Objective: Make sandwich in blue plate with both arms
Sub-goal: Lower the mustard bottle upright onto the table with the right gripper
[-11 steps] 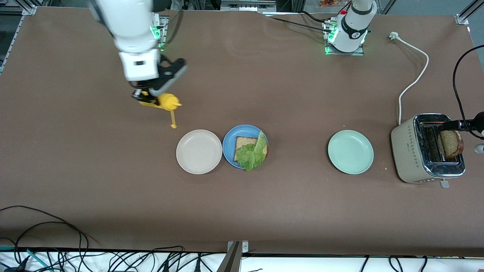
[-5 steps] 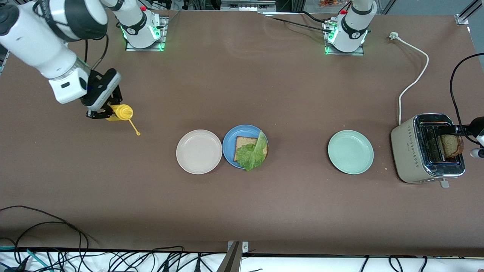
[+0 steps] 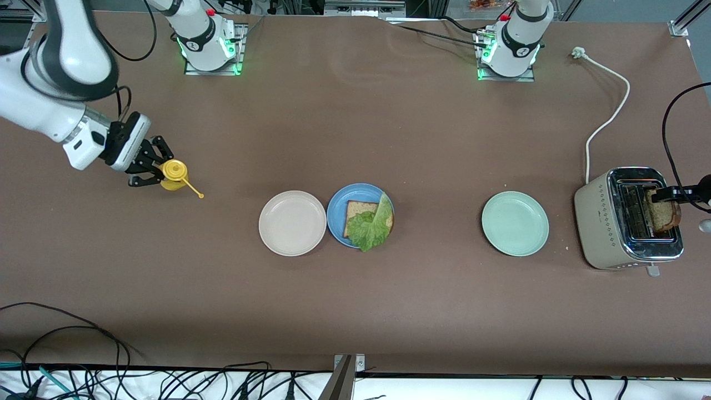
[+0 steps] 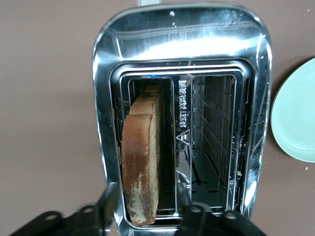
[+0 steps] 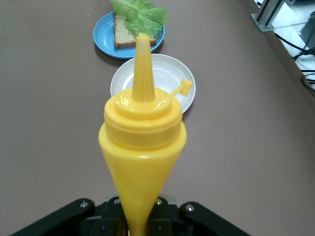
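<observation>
Meanwhile, on the brown worktop, the round matte blue plate sits mid-table w/ one square brown bread slice and a ruffled green lettuce leaf laid over it; no top slice on it. A cream-white round plate lies just beside it toward the right arm's end, a mint-green round plate well apart toward the left arm's end.

Right pincer, clamped on a yellow plastic squeeze bottle w/ its cap dangling on a thin tether, is high above the right arm's end of the worktop, well apart from the blue plate.

Left pincer is over the beige-and-chrome two-slot toaster at the left arm's end, fingers on either side of a second brown bread slice standing upright in one slot; can't tell if they actually grip it. Other slot empty.
</observation>
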`<state>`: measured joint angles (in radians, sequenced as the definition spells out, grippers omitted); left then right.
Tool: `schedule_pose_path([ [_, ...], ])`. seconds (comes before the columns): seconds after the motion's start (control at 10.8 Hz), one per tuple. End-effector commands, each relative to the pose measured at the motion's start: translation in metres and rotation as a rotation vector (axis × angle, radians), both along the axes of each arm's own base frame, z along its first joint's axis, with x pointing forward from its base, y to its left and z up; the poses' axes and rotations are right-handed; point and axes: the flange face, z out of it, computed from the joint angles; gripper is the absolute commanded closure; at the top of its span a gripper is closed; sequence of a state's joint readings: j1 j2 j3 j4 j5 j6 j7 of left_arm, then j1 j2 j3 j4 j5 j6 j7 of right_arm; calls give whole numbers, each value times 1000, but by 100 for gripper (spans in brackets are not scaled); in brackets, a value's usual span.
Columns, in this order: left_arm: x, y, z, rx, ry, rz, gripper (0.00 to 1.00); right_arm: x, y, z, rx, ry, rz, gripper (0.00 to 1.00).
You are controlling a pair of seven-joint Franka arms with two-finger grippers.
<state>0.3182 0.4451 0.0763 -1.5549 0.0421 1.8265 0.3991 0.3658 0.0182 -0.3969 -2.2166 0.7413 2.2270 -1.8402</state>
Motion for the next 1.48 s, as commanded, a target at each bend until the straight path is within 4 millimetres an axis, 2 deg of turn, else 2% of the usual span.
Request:
schedule_pose_path([
  [0.0, 4, 1, 6, 17, -2, -51, 100, 1, -30, -68, 197, 19, 55, 100],
  [0.18, 6, -1, 9, 19, -8, -57, 100, 2, -46, -115, 315, 63, 70, 100],
  [0.37, 7, -6, 11, 19, -10, -61, 100, 11, -54, -157, 424, 109, 103, 100],
  [0.55, 12, -12, 18, 18, -24, -68, 100, 15, -68, -181, 458, 123, 123, 100],
  [0.65, 15, -18, 20, 19, -29, -77, 100, 16, -73, -190, 475, 132, 135, 100],
  [0.83, 19, -26, 29, 18, -37, -89, 100, 22, -90, -192, 450, 67, 179, 100],
  [0.92, 21, -28, 41, 23, -45, -94, 100, 27, -92, -189, 438, 12, 224, 100],
  [1.11, 25, -29, 68, 16, -64, -139, 100, 25, -95, -199, 458, -20, 255, 100],
  [1.2, 21, -30, 83, 16, -79, -157, 100, 22, -101, -205, 464, -4, 254, 100],
  [1.38, 15, -32, 108, -1, -114, -205, 100, 20, -100, -219, 506, -23, 264, 100],
])
